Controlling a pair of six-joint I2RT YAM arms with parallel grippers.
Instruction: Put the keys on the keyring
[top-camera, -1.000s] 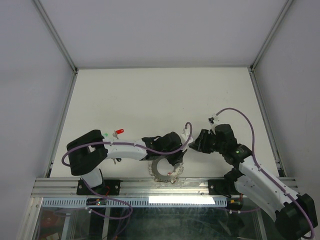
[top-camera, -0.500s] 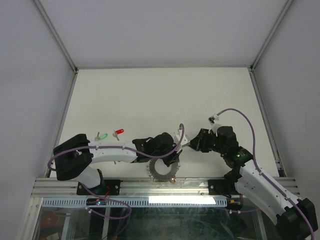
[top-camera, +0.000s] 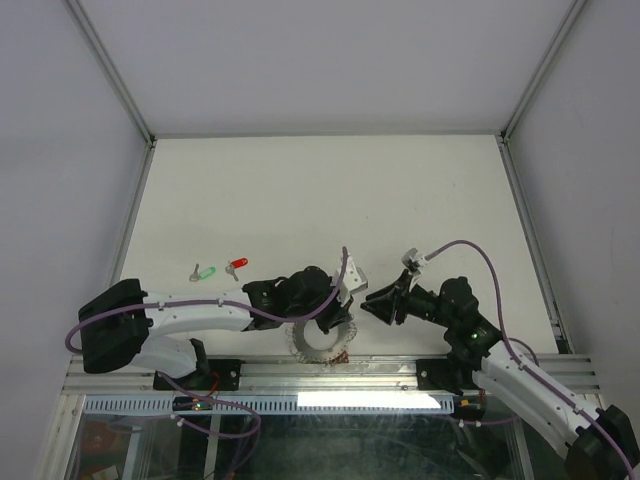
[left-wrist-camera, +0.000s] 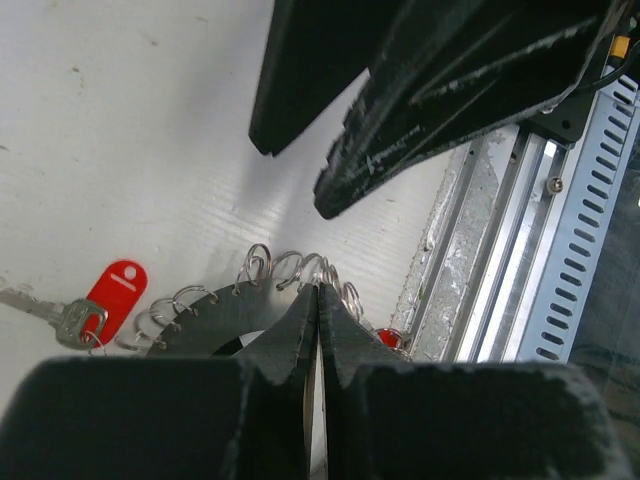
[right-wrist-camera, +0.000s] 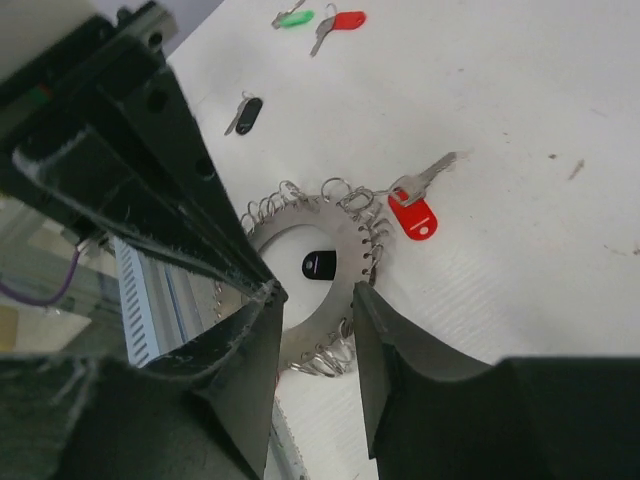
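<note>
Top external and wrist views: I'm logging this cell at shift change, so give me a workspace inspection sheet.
Surface: white table.
Job's things: keyring flat near the front edge; red key at its fringe, black key in its hole; green key, second red key, second black key loose.
Clutter: nothing seen.
Grippers: left gripper shut at the keyring's rim; right gripper open beside it.
Cables: purple cable along each arm.
Surroundings: aluminium rail, grey walls.

White matte tabletop, evenly lit; enclosed by pale grey panel walls framed in aluminium corner posts; slotted aluminium rail fitted along near edge.
</note>
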